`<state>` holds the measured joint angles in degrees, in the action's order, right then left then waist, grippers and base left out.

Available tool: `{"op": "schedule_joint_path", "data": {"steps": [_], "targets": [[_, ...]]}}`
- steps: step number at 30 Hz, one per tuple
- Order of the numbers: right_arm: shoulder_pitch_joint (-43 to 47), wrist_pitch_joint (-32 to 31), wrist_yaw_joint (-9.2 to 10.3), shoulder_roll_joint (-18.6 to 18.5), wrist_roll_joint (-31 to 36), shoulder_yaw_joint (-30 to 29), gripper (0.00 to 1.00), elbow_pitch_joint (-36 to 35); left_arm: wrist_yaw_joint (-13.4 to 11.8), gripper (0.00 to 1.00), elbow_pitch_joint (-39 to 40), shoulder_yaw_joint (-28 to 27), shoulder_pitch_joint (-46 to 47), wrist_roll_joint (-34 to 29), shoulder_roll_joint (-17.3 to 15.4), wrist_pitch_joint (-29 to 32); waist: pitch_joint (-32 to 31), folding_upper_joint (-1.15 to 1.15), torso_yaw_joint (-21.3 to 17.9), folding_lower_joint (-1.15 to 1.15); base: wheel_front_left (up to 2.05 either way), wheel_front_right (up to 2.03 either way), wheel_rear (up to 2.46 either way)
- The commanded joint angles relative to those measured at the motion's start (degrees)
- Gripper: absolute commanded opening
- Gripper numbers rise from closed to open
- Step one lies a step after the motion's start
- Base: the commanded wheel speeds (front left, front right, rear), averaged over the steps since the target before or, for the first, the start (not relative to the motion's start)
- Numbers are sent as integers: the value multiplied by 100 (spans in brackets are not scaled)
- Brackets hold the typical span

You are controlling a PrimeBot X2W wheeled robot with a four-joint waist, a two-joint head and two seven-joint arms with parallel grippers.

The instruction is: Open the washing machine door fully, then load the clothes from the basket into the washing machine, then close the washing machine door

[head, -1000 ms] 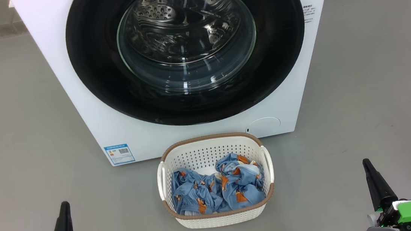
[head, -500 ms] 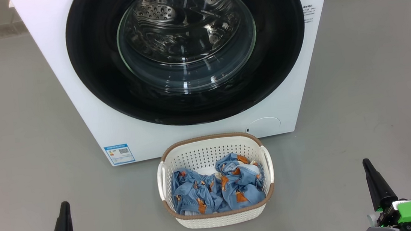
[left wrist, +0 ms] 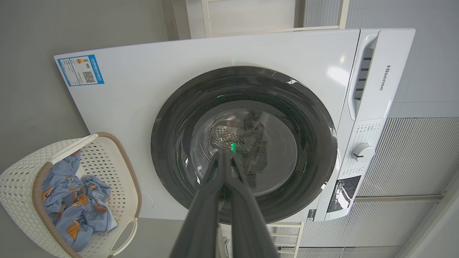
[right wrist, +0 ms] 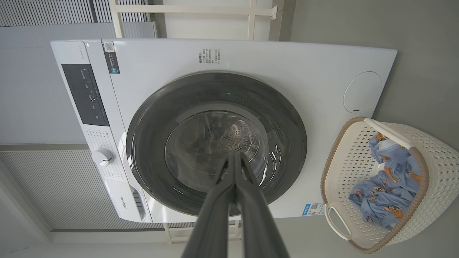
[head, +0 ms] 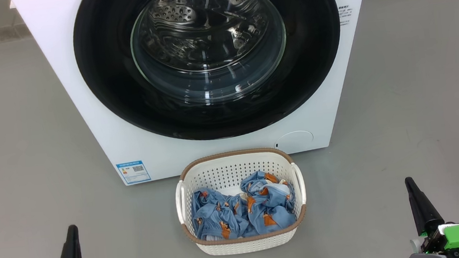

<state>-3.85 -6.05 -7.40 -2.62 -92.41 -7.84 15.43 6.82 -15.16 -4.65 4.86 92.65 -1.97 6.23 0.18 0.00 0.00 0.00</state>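
White metal: one big front-loading washing machine (head: 83, 96) stands far in front of me, its one round glossy black door (head: 315, 53) with a clear glass window shut. Near it on the grey floor (head: 24, 144) sits one cream perforated plastic basket (head: 232, 162), holding light blue bear-printed clothes (head: 241, 212), bunched beyond counting. My left pincer (head: 72, 228) and right pincer (head: 408, 181) hover near, each pressed together, empty.

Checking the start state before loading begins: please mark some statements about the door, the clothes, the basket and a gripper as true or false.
1. The washing machine door is shut. True.
2. The basket is empty. False: the clothes lie in it.
3. The basket stands on the floor before the washing machine. True.
4. The left gripper grips the basket. False: it is shut on nothing, apart from the basket.
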Motion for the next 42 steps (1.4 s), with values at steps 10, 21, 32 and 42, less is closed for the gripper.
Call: {"op": "schedule_joint_path", "data": {"steps": [10,21,32,42], "targets": [[-234,-43,-9,-26,24,133,0,-141,67,0,112,-188,133,-50,-91,26,0,0,0,0,0,0,0],[-233,-43,-9,-26,24,133,0,-141,67,0,112,-188,133,-50,-91,26,0,0,0,0,0,0,0],[-233,-43,-9,-26,24,133,0,-141,67,0,112,-187,133,-49,-91,26,0,0,0,0,0,0,0],[134,22,0,48,8,1,100,211,-3,100,-195,47,-103,-3,85,-22,1,0,-1,0,0,0,0]]}}
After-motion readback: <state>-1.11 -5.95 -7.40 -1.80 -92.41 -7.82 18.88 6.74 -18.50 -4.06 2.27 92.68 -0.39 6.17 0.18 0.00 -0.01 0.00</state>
